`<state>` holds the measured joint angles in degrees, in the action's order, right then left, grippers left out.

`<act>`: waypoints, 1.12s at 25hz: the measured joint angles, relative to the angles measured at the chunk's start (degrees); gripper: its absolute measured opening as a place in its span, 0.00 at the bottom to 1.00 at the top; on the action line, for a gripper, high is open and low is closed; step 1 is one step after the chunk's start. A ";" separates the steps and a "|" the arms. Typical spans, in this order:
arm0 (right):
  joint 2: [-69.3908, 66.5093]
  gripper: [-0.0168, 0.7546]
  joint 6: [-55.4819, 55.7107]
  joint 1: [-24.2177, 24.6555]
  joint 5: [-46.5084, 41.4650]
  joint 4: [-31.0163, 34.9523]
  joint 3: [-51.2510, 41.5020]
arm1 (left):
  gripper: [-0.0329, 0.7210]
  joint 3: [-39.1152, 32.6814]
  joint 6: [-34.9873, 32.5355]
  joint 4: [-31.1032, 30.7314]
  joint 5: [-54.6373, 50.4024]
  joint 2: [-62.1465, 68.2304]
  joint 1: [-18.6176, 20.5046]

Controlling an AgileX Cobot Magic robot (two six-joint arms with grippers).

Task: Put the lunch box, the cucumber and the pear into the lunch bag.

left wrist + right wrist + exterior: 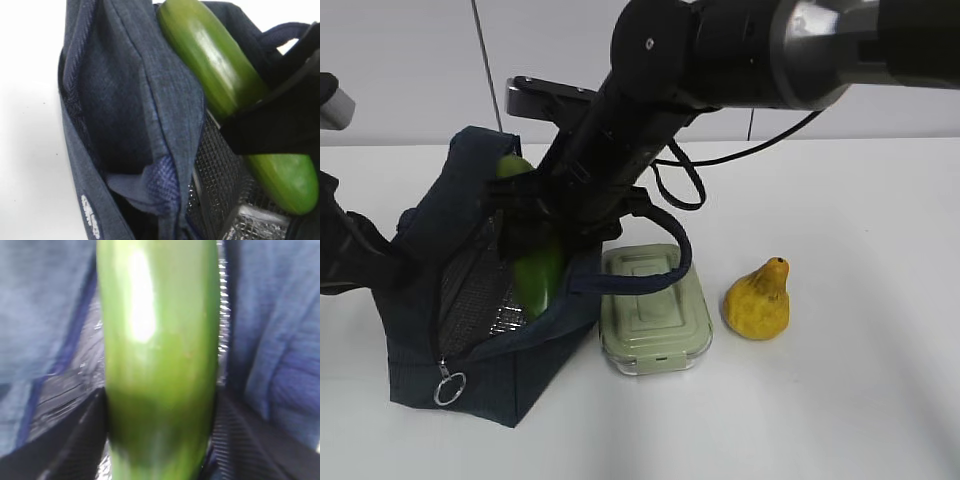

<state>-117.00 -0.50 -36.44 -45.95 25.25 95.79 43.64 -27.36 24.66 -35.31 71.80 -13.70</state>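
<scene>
Two of three lunch items out on a plain, matte white tabletop (pixel 840 400), backed by a pale grey wall (pixel 400 60) with a thin dark cable running down it. Left of centre, a large navy-blue fabric lunch bag (pixel 490 370), unzipped and gaping, silvery lining (pixel 470 290) exposed, metal ring pull (pixel 450 388) hanging at the front corner.

Slanting through the bag's mouth, a long, smooth, dark green cucumber (pixel 540 275), lower end down against the lining, upper end poking above the rim. Opening around its middle, the right gripper (pixel 548 232), black fingers at both flanks in the right wrist view (pixel 160 440).

At the bag's left side, the left gripper (pixel 375 262), closed tight and up against the fabric; impossible to tell whether cloth is pinched.

Just beside the bag on its right, touching it, a rectangular sage-green lunch box (pixel 655 310) with ridged lid and clear base, one rope-like bag handle (pixel 665 255) drooping over the lid. Near that, further right and apart, a bumpy yellow pear (pixel 758 300), narrow neck upright.
</scene>
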 joint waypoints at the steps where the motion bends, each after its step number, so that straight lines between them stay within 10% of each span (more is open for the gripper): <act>1: 0.00 0.66 -1.52 0.00 0.00 1.13 0.00 | 0.05 0.00 0.00 0.00 -0.05 0.00 0.00; 19: 0.00 0.75 -6.56 0.00 -8.10 1.80 9.72 | 0.05 0.00 0.00 -0.05 -0.31 0.00 0.00; 28: 0.00 0.75 1.35 0.35 -23.94 -19.93 23.08 | 0.05 0.00 0.00 -0.42 -0.84 0.00 0.00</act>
<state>-117.00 0.86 -36.10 -69.89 5.31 118.87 43.64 -27.36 24.24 -36.14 71.80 -13.70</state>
